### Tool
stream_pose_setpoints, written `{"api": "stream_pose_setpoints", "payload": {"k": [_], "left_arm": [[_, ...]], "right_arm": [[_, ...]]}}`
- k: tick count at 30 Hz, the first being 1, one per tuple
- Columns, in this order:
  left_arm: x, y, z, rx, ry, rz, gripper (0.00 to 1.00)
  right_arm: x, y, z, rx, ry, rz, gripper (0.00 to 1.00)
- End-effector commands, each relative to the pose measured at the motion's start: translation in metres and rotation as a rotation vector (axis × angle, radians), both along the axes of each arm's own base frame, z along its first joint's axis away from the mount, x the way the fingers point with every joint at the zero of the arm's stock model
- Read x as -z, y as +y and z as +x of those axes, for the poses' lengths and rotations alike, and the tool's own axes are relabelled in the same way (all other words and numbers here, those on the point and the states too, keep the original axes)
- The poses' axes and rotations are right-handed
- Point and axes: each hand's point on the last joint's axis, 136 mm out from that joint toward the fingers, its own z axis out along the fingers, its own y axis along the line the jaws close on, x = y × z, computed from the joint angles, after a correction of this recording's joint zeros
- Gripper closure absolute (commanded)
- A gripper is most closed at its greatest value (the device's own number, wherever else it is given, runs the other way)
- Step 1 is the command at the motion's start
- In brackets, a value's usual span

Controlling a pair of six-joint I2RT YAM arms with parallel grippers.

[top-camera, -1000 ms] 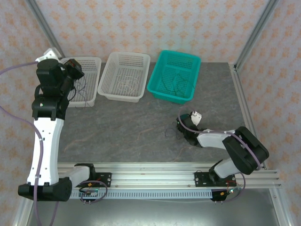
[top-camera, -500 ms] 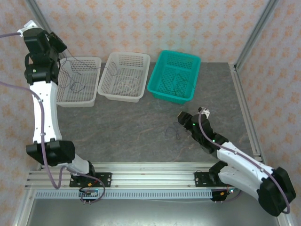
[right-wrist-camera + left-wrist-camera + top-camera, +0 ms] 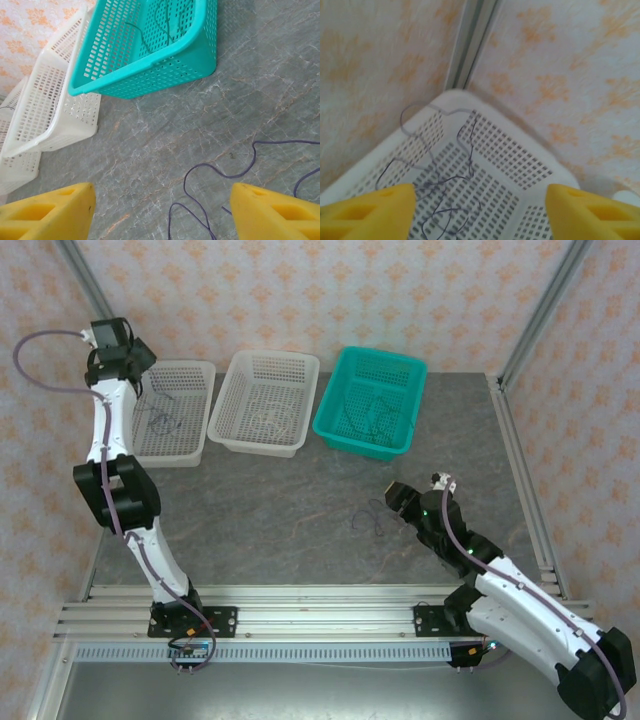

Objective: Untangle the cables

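Note:
A thin purple cable (image 3: 220, 175) lies in loops on the grey table (image 3: 250, 500), and in the top view the same purple cable (image 3: 372, 518) is just left of my right gripper (image 3: 393, 498). That right gripper (image 3: 162, 200) hovers over it, open and empty. Dark purple wires (image 3: 445, 200) lie in the left white basket (image 3: 520, 150), one end draped over its corner rim. My left gripper (image 3: 480, 200) is open above that far left corner, where the top view shows the left gripper (image 3: 133, 355) too. Green wires (image 3: 160, 20) rest in the teal basket (image 3: 150, 75).
Three baskets stand in a row at the back: left white basket (image 3: 205, 370), middle white basket (image 3: 225, 430) holding faint pale wires, teal basket (image 3: 330, 428). Patterned walls and a metal corner post (image 3: 472, 40) close in behind the left gripper.
My left gripper has swung from above the left basket to its far left corner. My right arm has stretched out and its gripper has lifted from the table beside the purple cable.

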Motion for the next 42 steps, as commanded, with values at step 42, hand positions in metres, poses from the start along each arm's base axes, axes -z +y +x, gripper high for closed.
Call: {"api": "stream_pose_setpoints", "payload": {"k": [42], "left_arm": [[0.195, -0.582, -0.225, 1.436, 0.326, 0.069, 0.19]], "right_arm": [[0.121, -0.031, 0.006, 0.195, 0.724, -0.074, 0.23]]}}
